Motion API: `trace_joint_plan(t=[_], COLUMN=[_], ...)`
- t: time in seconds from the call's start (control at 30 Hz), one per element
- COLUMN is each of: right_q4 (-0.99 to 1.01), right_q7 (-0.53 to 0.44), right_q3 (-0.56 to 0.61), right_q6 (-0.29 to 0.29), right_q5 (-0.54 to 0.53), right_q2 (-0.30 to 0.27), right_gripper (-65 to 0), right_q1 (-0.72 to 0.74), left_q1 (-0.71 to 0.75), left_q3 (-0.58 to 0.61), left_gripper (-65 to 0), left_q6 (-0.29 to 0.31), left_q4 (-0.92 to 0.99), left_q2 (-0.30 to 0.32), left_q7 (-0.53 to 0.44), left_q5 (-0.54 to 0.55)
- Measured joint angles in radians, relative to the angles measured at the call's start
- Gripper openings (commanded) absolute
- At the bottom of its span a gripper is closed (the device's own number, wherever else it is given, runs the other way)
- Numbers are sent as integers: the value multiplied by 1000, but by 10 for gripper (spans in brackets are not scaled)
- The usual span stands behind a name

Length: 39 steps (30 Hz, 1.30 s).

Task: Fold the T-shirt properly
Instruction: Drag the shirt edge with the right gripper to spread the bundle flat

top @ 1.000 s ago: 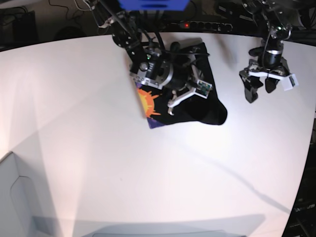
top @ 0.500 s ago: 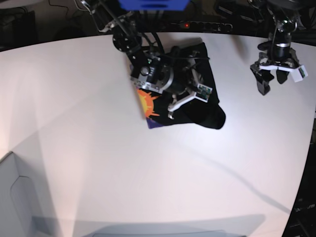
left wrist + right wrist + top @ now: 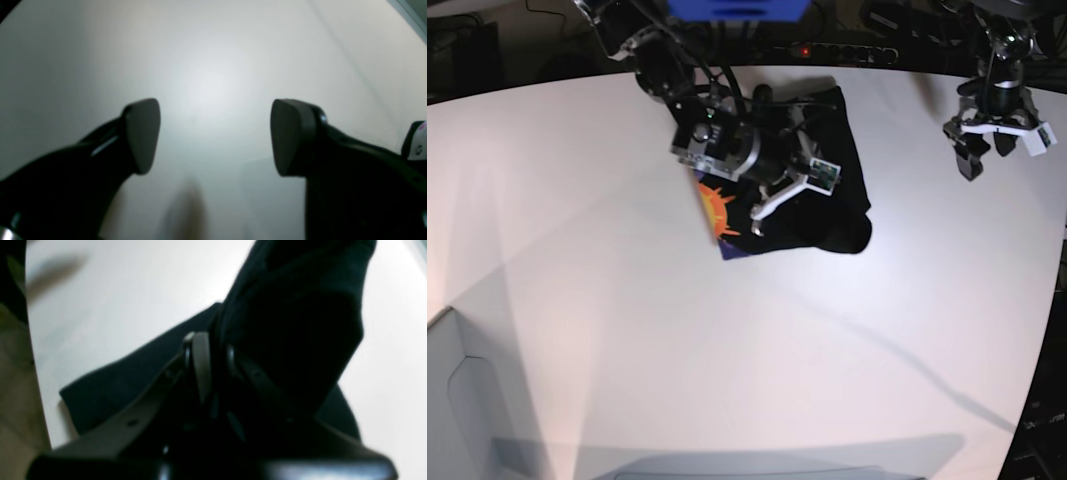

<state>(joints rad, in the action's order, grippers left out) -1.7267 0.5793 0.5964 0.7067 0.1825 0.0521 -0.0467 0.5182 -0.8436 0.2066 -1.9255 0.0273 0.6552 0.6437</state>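
Right gripper pinches the T-shirt; left gripper hangs apart over bare table.

The T-shirt [image 3: 812, 185] lies bunched at the far middle of the white table [image 3: 727, 350]. On it, the right gripper [image 3: 213, 370] is clamped on a black fold beside the orange print. Well to the shirt's right, the left gripper [image 3: 213, 136] hangs spread wide, empty.

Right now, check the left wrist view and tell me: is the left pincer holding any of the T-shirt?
No, the left pincer is wide open over the bare white table, with no cloth between its fingers.
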Motion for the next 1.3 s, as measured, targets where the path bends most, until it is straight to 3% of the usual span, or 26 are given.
trace_joint_plan(t=[0.27, 0.37, 0.53, 0.63, 0.77, 0.97, 1.1, 1.3], right_q4=[66, 66, 8, -131, -255, -214, -148, -150], right_q7=[0, 0, 11, 7, -14, 2, -5, -5], right_q3=[8, 8, 7, 0, -74, -227, -223, -102], right_q6=[0, 0, 0, 0, 0, 0, 0, 0], right_q5=[-3, -3, 10, 1, -14, 0, -2, -5], right_q2=[-19, -19, -19, -20, -25, -38, -43, -129], right_gripper=[-650, -569, -375, -327, -325, -325, -325, -325], right_q1=[2, 2, -22, -61, -82, -85, -121, -175], left_q1=[0, 0, 0, 0, 0, 0, 0, 0], left_q3=[0, 0, 0, 0, 0, -1, -1, -16], left_gripper=[-155, -155, -155, -155, -155, -155, -155, -155], left_q6=[0, 0, 0, 0, 0, 0, 0, 0], left_q4=[2, 2, 2, 2, 2, 2, 2, 2], left_q2=[0, 0, 0, 3, 21, 23, 22, 36], left_q7=[-1, 0, -1, -1, 0, -1, -1, -2], left_q5=[1, 1, 0, -2, 2, -3, -3, 9])
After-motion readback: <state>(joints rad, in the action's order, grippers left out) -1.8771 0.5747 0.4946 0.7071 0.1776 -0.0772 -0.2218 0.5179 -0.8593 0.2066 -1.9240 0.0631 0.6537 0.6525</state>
